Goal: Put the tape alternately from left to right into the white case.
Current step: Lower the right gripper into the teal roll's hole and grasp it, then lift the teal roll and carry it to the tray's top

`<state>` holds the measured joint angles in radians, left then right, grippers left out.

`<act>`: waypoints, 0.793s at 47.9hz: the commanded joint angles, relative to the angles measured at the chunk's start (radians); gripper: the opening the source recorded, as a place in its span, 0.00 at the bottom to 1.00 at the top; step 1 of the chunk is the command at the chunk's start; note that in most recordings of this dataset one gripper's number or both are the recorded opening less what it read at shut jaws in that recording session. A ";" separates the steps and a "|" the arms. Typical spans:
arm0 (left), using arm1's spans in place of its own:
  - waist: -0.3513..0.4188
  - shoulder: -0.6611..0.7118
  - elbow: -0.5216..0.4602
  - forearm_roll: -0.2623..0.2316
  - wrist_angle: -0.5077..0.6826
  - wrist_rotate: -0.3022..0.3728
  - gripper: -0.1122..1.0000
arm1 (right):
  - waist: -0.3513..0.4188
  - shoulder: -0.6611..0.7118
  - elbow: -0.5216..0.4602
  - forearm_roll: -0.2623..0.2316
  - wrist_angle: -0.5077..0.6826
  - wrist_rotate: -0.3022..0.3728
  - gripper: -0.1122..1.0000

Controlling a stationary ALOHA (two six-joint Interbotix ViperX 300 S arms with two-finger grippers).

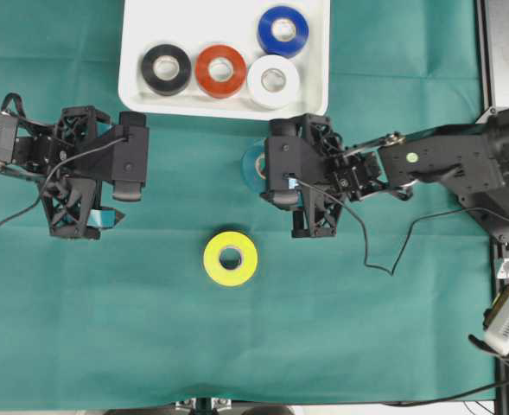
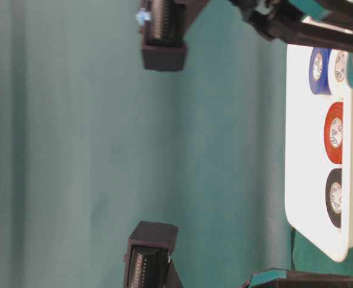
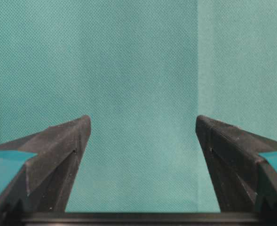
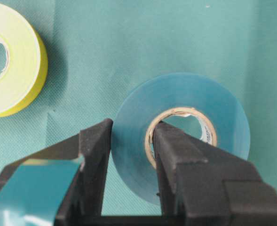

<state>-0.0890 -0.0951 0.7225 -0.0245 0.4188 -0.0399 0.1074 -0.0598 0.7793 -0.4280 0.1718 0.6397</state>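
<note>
My left gripper (image 1: 107,220) sits over bare green cloth (image 1: 81,328), down and left of the white case (image 1: 137,78), jaws spread wide with nothing between them; the left wrist view shows only cloth between the two fingers (image 3: 63,150). In the white case, going left to right, I see the black roll (image 1: 167,69), the orange-red roll (image 1: 220,71) touching it, then the white roll (image 1: 274,81) touching that one, and the blue roll (image 1: 283,31) just behind the white roll, nearer the case's far right corner. All four lie flat. The yellow roll (image 1: 230,258) lies flat on the cloth, well below the case and apart from both arms. My right gripper (image 4: 131,141) is just below the case's right half, jaws pressed together, pinching the wall of the teal roll (image 4: 185,101): one finger on the outer face, the other inside the pale core. From overhead only a sliver of the teal roll (image 1: 252,166) shows at the gripper's left edge, near the case's front rim but outside it.
</note>
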 commanded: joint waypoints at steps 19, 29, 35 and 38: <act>-0.003 -0.020 -0.008 -0.002 -0.006 0.002 0.58 | -0.003 -0.103 -0.063 -0.003 0.014 -0.005 0.34; -0.003 -0.018 -0.008 -0.002 -0.006 0.002 0.59 | -0.048 -0.083 -0.094 -0.005 0.015 -0.023 0.34; -0.005 -0.018 -0.011 -0.002 -0.006 0.002 0.58 | -0.101 -0.069 -0.103 -0.017 0.015 -0.034 0.34; -0.003 -0.018 -0.011 -0.002 -0.006 0.002 0.58 | -0.129 -0.063 -0.107 -0.026 0.015 -0.035 0.34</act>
<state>-0.0890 -0.0966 0.7225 -0.0245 0.4172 -0.0383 0.0092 -0.0936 0.7010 -0.4403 0.1902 0.6059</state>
